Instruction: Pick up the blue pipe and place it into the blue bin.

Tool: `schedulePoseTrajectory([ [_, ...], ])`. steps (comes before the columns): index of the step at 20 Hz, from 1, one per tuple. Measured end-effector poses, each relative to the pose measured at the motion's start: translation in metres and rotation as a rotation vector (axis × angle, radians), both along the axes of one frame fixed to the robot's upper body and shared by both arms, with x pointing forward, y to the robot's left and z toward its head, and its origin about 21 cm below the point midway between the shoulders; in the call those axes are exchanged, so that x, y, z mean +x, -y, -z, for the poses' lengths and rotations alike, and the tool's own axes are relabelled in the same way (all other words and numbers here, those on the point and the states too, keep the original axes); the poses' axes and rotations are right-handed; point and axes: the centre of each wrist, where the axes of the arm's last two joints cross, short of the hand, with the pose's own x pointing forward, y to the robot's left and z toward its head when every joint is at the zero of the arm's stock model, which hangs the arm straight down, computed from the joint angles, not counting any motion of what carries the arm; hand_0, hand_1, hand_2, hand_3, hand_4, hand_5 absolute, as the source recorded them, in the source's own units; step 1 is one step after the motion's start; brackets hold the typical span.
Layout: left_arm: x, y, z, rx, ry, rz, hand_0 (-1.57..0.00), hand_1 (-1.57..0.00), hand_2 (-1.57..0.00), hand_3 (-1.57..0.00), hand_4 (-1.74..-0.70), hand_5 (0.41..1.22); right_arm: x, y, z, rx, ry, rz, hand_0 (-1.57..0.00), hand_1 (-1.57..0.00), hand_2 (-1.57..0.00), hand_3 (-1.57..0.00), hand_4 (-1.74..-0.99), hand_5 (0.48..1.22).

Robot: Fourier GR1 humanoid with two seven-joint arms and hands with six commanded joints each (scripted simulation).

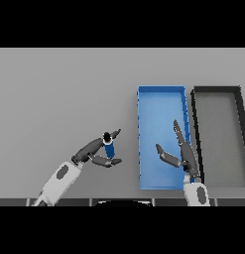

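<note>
Pipe (109,148) upright | within open left robot hand (96,153) | right robot hand (181,149) released

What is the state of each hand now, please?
Left hand: open around the blue pipe.
Right hand: open, holding nothing, over the blue bin.

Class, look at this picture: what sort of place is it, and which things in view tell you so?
Probably a sorting bench: a plain grey table with a blue bin beside a dark bin, and a blue pipe standing within the open left hand.

L hand (96,151) open, R hand (179,149) straight-fingered
</note>
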Motion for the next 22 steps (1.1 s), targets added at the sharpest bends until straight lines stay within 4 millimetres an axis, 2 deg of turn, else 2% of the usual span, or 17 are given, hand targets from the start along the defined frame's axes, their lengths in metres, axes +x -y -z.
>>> schedulePoseTrajectory([
  [1, 0.0, 0.001, 0.003, -0.022, 0.001, -0.001, 0.0, 0.0, 0.0, 0.0, -1.21, 0.533, 0.003, -0.001, -0.002, 0.006, -0.01, 0.012, 0.0, 0.0, 0.0, 0.0, -1.206, 0.606],
  [3, 0.006, 0.014, 0.001, -0.055, 0.008, -0.006, 0.0, -0.04, -0.11, -0.04, -1.27, 0.585, 0.006, 0.004, -0.003, 0.002, -0.01, 0.019, 0.0, 0.0, 0.0, 0.0, -1.196, 0.603],
  [5, 0.003, 0.014, 0.005, -0.081, -0.001, -0.022, -0.1, -0.26, -0.36, -0.22, -1.32, 0.651, 0.007, 0.003, -0.002, -0.014, -0.013, 0.02, 0.0, 0.0, 0.0, 0.0, -1.198, 0.605],
  [6, 0.002, 0.017, 0.004, -0.091, 0.002, -0.028, -0.29, -0.46, -0.54, -0.49, -1.34, 0.765, 0.007, 0.002, -0.001, 0.0, -0.017, 0.014, 0.0, 0.0, 0.0, 0.0, -1.199, 0.605],
  [8, 0.001, 0.023, 0.006, -0.129, -0.037, -0.039, -0.72, -0.86, -0.9, -0.88, -1.48, 0.929, 0.005, 0.006, 0.001, -0.001, -0.022, 0.022, 0.0, 0.0, 0.0, 0.0, -1.198, 0.604],
  [9, 0.0, 0.024, 0.007, -0.126, -0.019, -0.034, -0.89, -1.0, -1.03, -1.01, -1.53, 0.988, 0.003, 0.006, 0.001, 0.004, -0.013, 0.016, 0.0, 0.0, 0.0, 0.0, -1.195, 0.604],
  [11, -0.004, 0.027, 0.01, -0.156, 0.012, 0.005, -1.13, -1.2, -1.23, -1.17, -1.6, 1.072, 0.005, 0.004, 0.0, 0.004, -0.01, 0.018, 0.0, 0.0, 0.0, 0.0, -1.198, 0.604],
  [13, -0.002, 0.03, 0.011, -0.155, 0.037, 0.017, -1.29, -1.34, -1.35, -1.27, -1.65, 1.125, 0.007, 0.001, -0.001, 0.005, -0.009, 0.015, 0.0, 0.0, 0.0, 0.0, -1.191, 0.602],
  [16, -0.007, 0.035, 0.01, -0.16, 0.049, 0.002, -1.43, -1.45, -1.46, -1.38, -1.69, 1.172, 0.008, 0.004, 0.0, 0.007, -0.025, 0.013, 0.0, 0.0, 0.0, 0.0, -1.189, 0.601],
  [22, -0.007, 0.05, -0.026, -0.273, 0.141, 0.008, -1.53, -1.54, -1.54, -1.46, -1.73, 1.208, 0.004, 0.006, 0.005, -0.018, -0.007, 0.019, 0.0, 0.0, 0.0, 0.0, -1.172, 0.603],
])
